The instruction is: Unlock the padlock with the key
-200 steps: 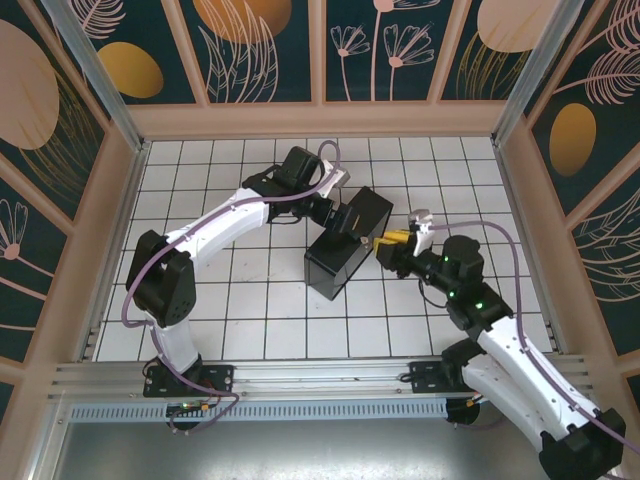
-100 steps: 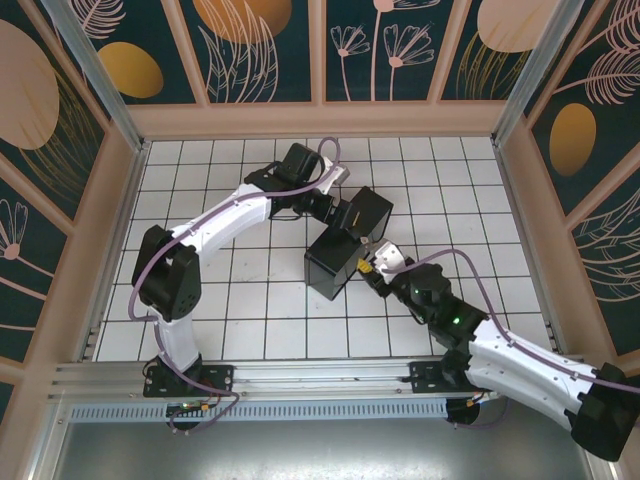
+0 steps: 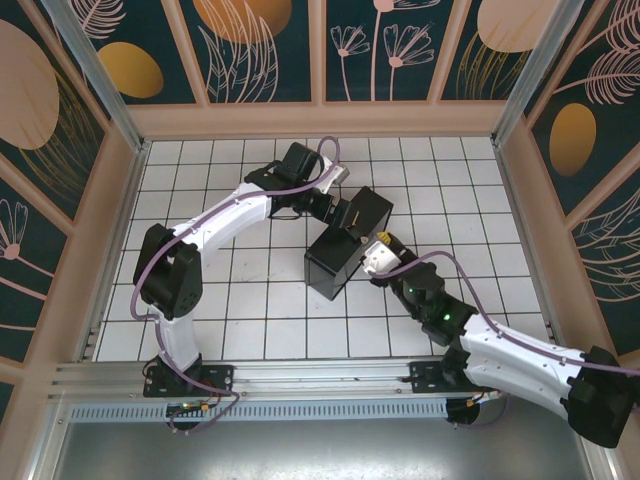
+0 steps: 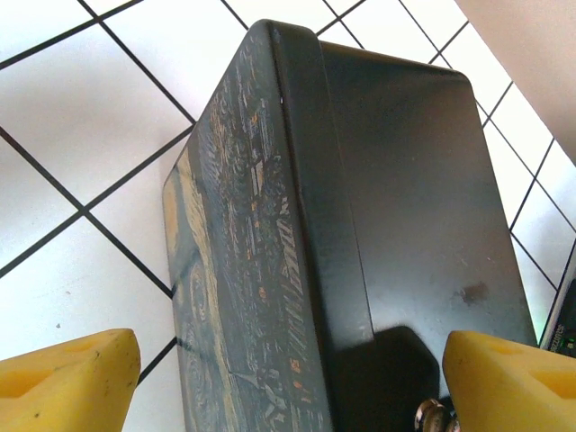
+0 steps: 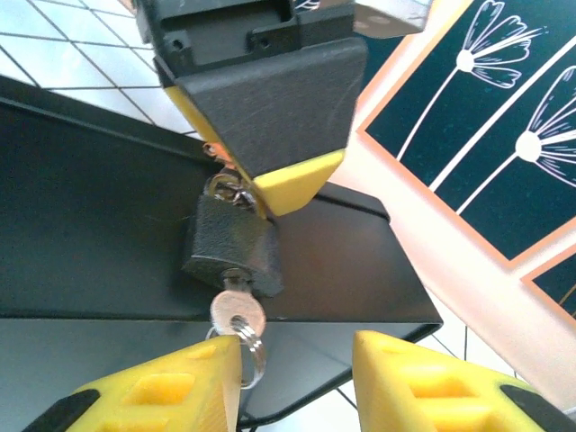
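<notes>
In the right wrist view a small black padlock [image 5: 229, 245] hangs on the front of a black tin box [image 5: 99, 225]. A silver key [image 5: 236, 315] sits in its keyhole, with a key ring [image 5: 255, 356] dangling below. My right gripper [image 5: 297, 382] is open just below the key; its left fingertip [image 5: 171, 387] is beside the ring, not clamped on it. One yellow-tipped finger [image 5: 292, 184] of my left gripper [image 3: 338, 212] rests by the padlock's shackle. The left gripper [image 4: 292, 382] is open and straddles the box [image 4: 360, 207], its left finger clear of the box's side.
The box [image 3: 345, 245] lies tilted mid-table on white tiles [image 3: 250, 290]. Patterned walls [image 3: 320, 50] enclose the cell on three sides. Both arms meet at the box, the right gripper [image 3: 372, 262] at its right edge.
My right gripper has dropped a little and turned beside the padlock and key. The left arm has barely moved.
</notes>
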